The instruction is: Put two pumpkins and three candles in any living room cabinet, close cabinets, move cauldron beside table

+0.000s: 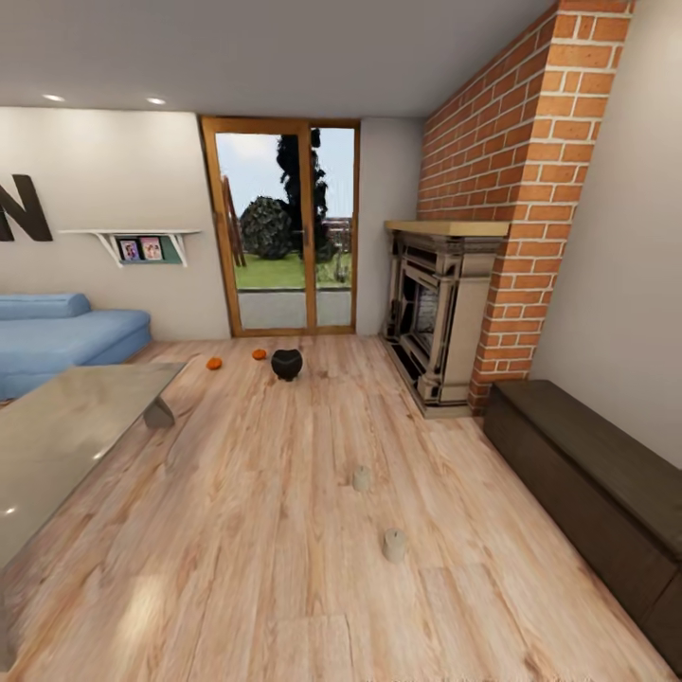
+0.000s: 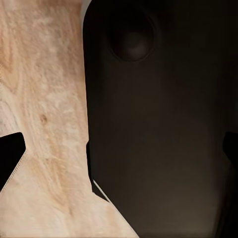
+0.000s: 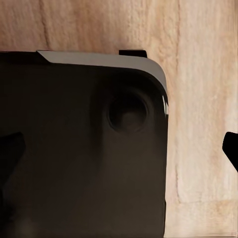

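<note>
My grippers hang empty over floor, their spread beyond my telling. Two candles [image 1: 394,545] [image 1: 361,478] lie ahead, pumpkins [image 1: 214,363] [image 1: 259,354] and cauldron [image 1: 286,363] far beyond, cabinet [image 1: 587,483] off right. I'd approach the nearest candle squarely before reaching.

Bright daylit render, soft blur, warped edges.

Open floor [image 1: 284,530] around 2 candles [image 1: 394,545].
</note>
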